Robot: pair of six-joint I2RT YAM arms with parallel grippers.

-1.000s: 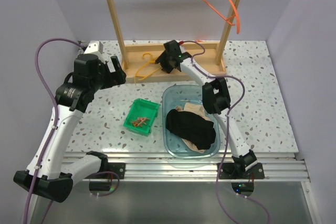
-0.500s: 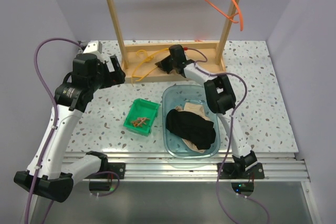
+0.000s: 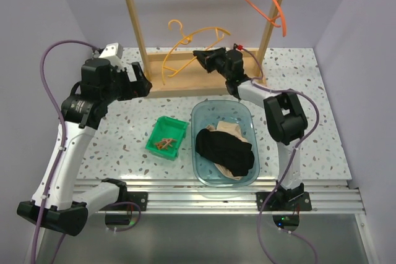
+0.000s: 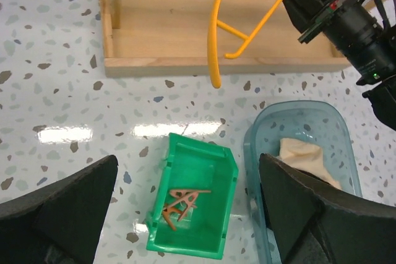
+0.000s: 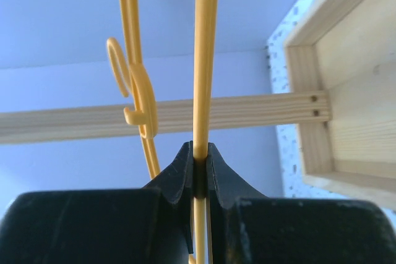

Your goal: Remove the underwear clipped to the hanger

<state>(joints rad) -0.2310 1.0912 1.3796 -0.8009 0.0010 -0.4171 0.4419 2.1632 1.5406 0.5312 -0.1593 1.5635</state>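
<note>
Obs: right tool (image 3: 203,57) clenched on yellow hanger (image 5: 205,60) wire. At its 9 o'clock, left tool (image 3: 139,81) spread, empty. Black underwear (image 3: 226,149) atop beige underwear (image 3: 229,129) in blue tub (image 3: 223,112), 6 o'clock of hanger

Underwear (image 3: 226,150) in tub (image 3: 195,122), right of bin (image 3: 176,128)

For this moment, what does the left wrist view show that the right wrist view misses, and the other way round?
Only the left wrist view shows the green bin holding brown clips, and the blue tub with beige underwear inside. Only the right wrist view shows the grip close up, the fingers pinched shut on the thin wire of the yellow hanger, with the lilac wall behind. Both show the hanger, the right gripper holding it, and the wooden rack base.
</note>
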